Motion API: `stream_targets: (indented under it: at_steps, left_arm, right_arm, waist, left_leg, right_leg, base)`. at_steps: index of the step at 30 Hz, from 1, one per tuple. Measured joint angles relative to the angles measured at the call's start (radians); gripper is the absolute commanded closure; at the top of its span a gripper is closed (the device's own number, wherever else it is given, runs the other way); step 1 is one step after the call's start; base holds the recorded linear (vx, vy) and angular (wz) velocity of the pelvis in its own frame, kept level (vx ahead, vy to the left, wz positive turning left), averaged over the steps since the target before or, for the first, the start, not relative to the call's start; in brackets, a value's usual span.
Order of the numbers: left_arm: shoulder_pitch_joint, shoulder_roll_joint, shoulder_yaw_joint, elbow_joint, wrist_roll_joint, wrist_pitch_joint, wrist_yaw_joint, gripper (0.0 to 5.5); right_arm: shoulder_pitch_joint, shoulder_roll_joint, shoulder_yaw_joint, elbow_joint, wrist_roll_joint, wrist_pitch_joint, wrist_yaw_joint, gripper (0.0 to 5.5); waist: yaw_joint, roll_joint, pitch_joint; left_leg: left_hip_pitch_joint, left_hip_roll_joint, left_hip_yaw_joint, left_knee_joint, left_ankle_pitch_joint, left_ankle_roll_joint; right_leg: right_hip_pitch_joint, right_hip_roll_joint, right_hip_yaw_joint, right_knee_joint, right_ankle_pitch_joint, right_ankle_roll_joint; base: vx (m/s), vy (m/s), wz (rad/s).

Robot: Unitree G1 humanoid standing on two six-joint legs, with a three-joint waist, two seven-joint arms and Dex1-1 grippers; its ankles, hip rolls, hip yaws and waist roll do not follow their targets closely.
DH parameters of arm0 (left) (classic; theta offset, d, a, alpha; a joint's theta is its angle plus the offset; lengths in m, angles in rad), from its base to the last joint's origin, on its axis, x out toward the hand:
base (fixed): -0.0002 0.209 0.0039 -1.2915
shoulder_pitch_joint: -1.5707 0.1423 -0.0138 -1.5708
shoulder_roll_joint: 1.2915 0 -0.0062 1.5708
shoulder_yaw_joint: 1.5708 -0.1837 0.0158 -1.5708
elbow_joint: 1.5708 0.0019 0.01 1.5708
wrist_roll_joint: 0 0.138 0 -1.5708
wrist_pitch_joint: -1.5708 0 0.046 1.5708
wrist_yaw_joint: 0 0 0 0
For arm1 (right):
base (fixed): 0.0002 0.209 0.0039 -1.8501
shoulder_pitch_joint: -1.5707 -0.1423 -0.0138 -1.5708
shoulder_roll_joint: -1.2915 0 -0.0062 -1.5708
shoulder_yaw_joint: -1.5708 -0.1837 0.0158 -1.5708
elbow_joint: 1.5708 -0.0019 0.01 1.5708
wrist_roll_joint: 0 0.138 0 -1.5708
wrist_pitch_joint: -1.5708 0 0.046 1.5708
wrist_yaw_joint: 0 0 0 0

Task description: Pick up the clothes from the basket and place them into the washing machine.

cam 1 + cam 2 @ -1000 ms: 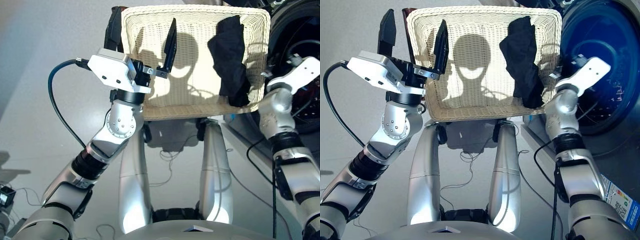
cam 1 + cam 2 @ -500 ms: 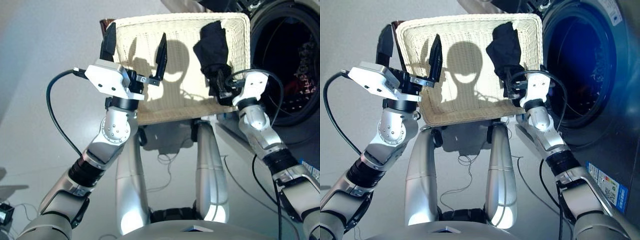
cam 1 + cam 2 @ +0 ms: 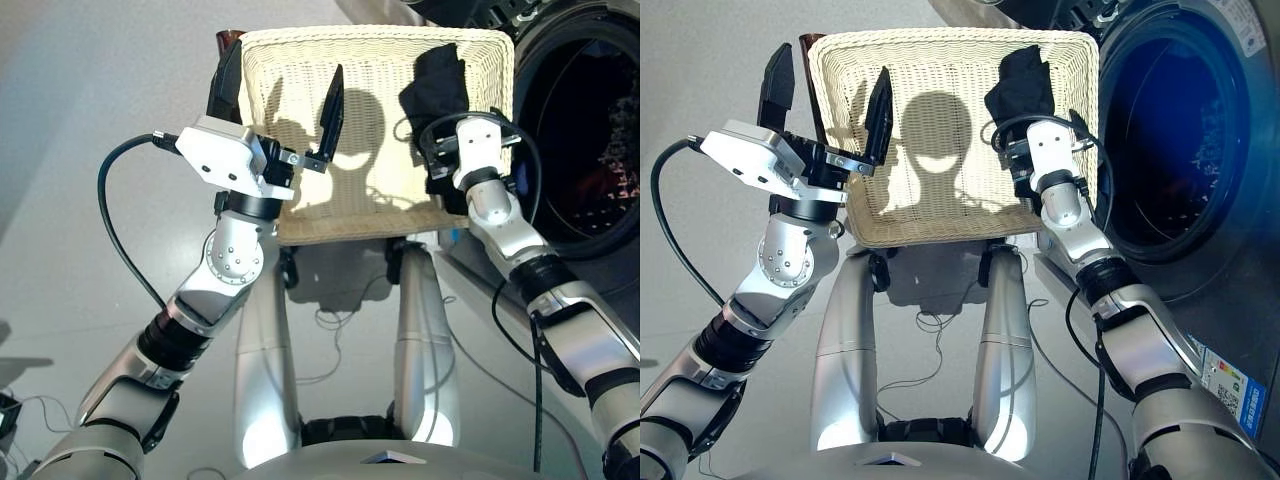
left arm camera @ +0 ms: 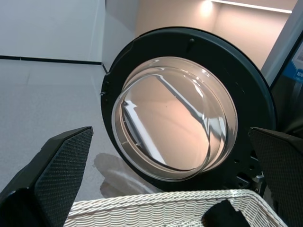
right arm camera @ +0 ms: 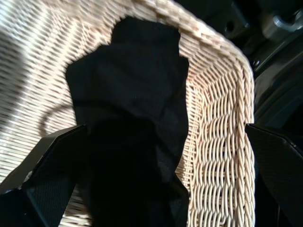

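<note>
Our left gripper [image 3: 825,85] hovers spread and empty at the basket's [image 3: 940,215] left rim. Our right gripper [image 5: 151,189] hangs with fingers parted astride the black garment [image 5: 132,94] in the basket's right end. We judge this last piece still unloaded; the washing machine [image 3: 1200,150] gapes just right.

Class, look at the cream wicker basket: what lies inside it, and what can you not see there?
Inside the basket lies one black garment against its right end. The right gripper, fingers open, reaches over it and covers the garment's near part. The rest of the basket floor shows only shadows.
</note>
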Motion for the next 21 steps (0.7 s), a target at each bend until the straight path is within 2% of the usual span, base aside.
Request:
stream_targets:
  at_steps: [3, 6, 10, 11, 21]
  left_arm:
    - [-0.018, 0.000, -0.021, 0.000, -0.001, 0.000, -0.001, 0.00]
    - [-0.010, 0.000, -0.030, -0.002, -0.002, -0.003, -0.001, 0.00]
    - [-0.007, 0.002, -0.028, -0.003, -0.011, -0.003, -0.001, 0.00]
    - [-0.007, 0.001, -0.031, -0.002, -0.014, -0.002, -0.001, 0.00]
    - [-0.059, -0.003, -0.069, -0.001, -0.016, 0.002, -0.001, 0.00]
  right_arm:
    - [-0.035, 0.017, 0.001, 0.079, 0.002, 0.003, 0.001, 0.00]
    - [-0.040, 0.024, 0.001, 0.137, 0.003, 0.019, 0.002, 0.00]
    - [-0.077, 0.038, 0.008, 0.215, 0.002, 0.032, 0.012, 0.00]
    - [-0.081, 0.043, 0.012, 0.244, 0.002, 0.043, 0.013, 0.00]
    - [-0.105, 0.066, 0.025, 0.313, 0.002, 0.045, 0.037, 0.00]
  waist:
    - [0.011, 0.002, 0.000]
    - [0.028, 0.012, 0.000]
    - [0.031, 0.025, -0.001]
    - [0.035, 0.027, 0.000]
    - [0.029, 0.039, 0.001]
  left_leg:
    - [-0.024, -0.002, -0.007, 0.032, -0.006, -0.007]
    - [-0.040, -0.003, -0.025, 0.077, -0.020, -0.010]
    - [-0.080, -0.002, -0.029, 0.130, -0.042, -0.016]
    - [-0.087, -0.001, -0.038, 0.142, -0.048, -0.018]
    - [-0.141, -0.006, -0.054, 0.189, -0.058, -0.025]
  right_leg:
    - [-0.023, -0.002, 0.000, 0.034, -0.013, -0.002]
    - [-0.032, -0.001, -0.002, 0.078, -0.035, -0.005]
    - [-0.071, 0.001, 0.001, 0.129, -0.051, -0.007]
    - [-0.076, -0.001, 0.003, 0.145, -0.057, -0.008]
    - [-0.129, 0.001, 0.001, 0.196, -0.069, -0.016]
  base:
    - [0.000, 0.000, 0.000]
    - [0.000, 0.000, 0.000]
    - [0.039, -0.003, 0.002]
    - [0.076, -0.015, -0.002]
    - [0.000, 0.002, 0.003]
